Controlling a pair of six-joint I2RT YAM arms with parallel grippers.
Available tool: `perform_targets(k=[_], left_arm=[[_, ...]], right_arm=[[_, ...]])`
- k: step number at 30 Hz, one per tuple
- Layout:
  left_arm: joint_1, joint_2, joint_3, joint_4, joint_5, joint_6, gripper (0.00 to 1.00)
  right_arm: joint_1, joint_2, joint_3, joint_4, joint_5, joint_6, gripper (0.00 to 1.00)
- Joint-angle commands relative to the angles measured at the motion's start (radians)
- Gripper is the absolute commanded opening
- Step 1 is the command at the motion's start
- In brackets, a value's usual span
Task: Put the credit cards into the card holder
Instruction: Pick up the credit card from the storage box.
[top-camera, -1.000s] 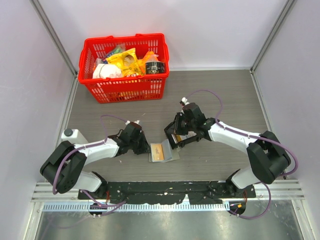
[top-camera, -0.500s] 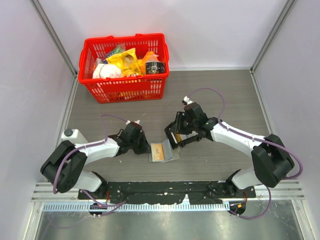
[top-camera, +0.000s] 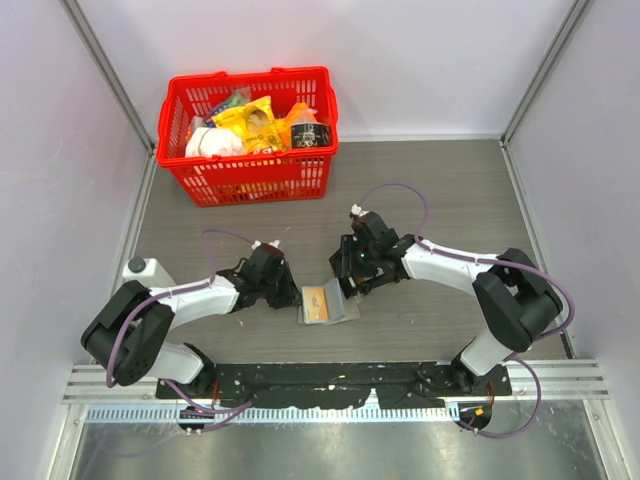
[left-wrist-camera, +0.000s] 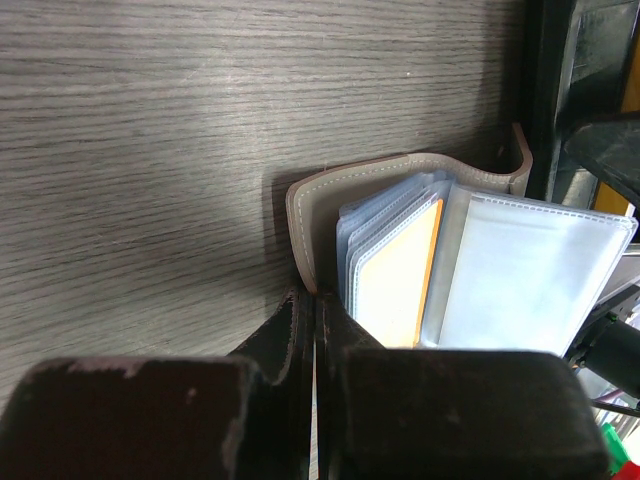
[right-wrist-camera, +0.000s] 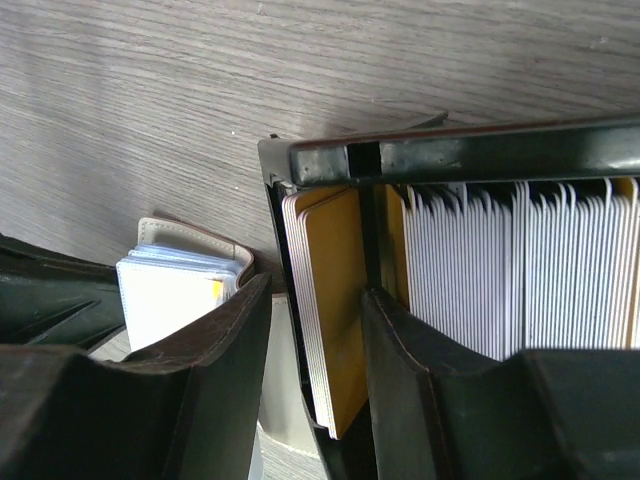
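The grey-beige card holder (top-camera: 326, 303) lies open on the table, and one of its clear pockets holds a tan-orange card (left-wrist-camera: 395, 280). My left gripper (left-wrist-camera: 315, 300) is shut, its tips against the edge of the holder's cover (left-wrist-camera: 302, 215). More credit cards (right-wrist-camera: 480, 270), mostly white, stand on edge in a black tray (right-wrist-camera: 450, 160). My right gripper (right-wrist-camera: 315, 330) is open. It straddles the tray's end wall and a small stack fronted by a tan-orange card (right-wrist-camera: 340, 300), one finger outside the tray and one between the cards. In this view the card holder (right-wrist-camera: 180, 285) lies just left of the tray.
A red basket (top-camera: 250, 178) full of packaged goods stands at the back left. Both arms meet at the table's middle. Grey walls close in the left, right and far sides.
My right gripper has opened and shifted a little left over the tray's end. The left arm and the card holder have not moved.
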Motion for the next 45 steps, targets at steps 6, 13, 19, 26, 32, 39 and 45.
perform_targets(k=[6, 13, 19, 26, 32, 39, 45], left_arm=[[-0.003, 0.021, -0.009, -0.081, -0.035, 0.031, 0.0], [-0.003, 0.034, -0.001, -0.079, -0.032, 0.034, 0.0], [-0.002, 0.035, -0.001, -0.076, -0.024, 0.034, 0.0], [-0.003, 0.024, -0.007, -0.078, -0.026, 0.032, 0.0], [-0.003, 0.017, -0.006, -0.079, -0.03, 0.029, 0.0], [-0.003, 0.02, -0.003, -0.082, -0.029, 0.032, 0.0], [-0.002, 0.029, 0.002, -0.073, -0.021, 0.029, 0.0]], right_arm=[[0.039, -0.034, 0.062, -0.013, 0.053, -0.016, 0.45], [0.041, -0.083, 0.078, -0.047, 0.043, -0.008, 0.42], [0.039, -0.062, 0.073, -0.05, 0.04, 0.004, 0.4], [0.045, 0.019, 0.101, -0.05, 0.083, -0.029, 0.47], [0.096, 0.047, 0.119, -0.065, 0.177, -0.013, 0.47], [0.096, -0.034, 0.122, -0.071, 0.186, -0.003, 0.32], [0.094, -0.073, 0.128, -0.079, 0.168, 0.004, 0.29]])
